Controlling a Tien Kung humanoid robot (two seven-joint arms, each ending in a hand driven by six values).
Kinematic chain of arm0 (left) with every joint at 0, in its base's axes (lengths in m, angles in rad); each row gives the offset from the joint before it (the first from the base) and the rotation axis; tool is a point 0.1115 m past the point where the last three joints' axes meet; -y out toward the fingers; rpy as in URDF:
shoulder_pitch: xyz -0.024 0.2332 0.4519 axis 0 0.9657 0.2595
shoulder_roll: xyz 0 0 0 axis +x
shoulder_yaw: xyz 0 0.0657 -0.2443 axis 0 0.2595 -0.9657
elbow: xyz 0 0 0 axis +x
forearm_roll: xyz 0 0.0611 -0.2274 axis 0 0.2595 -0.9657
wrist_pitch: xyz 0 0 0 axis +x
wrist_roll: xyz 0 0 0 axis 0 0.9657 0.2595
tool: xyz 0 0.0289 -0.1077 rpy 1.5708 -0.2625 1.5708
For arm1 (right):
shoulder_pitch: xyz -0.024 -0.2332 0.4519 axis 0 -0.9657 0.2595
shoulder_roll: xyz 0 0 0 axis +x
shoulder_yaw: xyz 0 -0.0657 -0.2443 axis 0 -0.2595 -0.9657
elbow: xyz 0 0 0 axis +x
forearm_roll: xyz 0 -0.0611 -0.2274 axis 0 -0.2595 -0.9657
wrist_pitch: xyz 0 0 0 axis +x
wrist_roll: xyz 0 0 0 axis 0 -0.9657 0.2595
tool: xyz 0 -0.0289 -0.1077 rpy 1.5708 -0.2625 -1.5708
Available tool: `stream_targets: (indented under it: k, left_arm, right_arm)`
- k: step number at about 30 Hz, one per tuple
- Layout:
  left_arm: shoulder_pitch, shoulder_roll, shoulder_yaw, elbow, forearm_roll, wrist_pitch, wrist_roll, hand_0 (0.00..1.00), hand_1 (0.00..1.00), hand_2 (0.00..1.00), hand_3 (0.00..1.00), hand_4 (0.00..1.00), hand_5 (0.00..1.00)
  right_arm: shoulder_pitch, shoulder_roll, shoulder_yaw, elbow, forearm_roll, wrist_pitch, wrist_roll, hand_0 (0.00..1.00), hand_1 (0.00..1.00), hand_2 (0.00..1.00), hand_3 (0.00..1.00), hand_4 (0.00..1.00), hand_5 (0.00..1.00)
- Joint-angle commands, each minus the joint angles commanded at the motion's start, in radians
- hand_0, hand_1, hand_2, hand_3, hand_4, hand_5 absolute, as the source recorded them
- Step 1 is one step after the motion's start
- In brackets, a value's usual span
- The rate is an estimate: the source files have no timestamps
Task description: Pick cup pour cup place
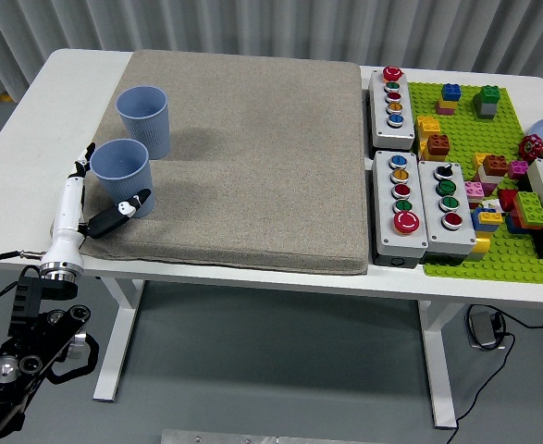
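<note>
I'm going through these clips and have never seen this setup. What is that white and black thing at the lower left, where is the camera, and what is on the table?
The camera sits high on the robot, looking down over a white table. The thing at the lower left is the robot's left hand, on a black arm. Its fingers reach around the base of the nearer blue cup, but whether they grip it is unclear. A second blue cup stands just behind, both upright on a grey mat. To the right lie grey boxes with coloured buttons and a green board with toy bricks. The right arm is out of view.
</note>
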Motion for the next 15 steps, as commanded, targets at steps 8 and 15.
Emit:
stream_targets:
  k: [8,15]
  left_arm:
    - [0.011,0.006,-0.001,-0.034,0.033,-0.004,0.007,0.964,0.975,0.998,0.998,0.998,0.429]
    - [0.034,0.017,-0.023,-0.056,0.046,-0.005,0.009,0.963,0.976,0.998,0.998,0.998,0.429]
  right_arm:
    - [0.0,-0.001,-0.004,0.0,0.001,-0.002,0.0,0.674,0.603,0.577,0.591,0.002,0.117]
    - [0.0,-0.001,-0.004,-0.001,0.003,-0.003,0.0,0.674,0.603,0.576,0.591,0.002,0.113]
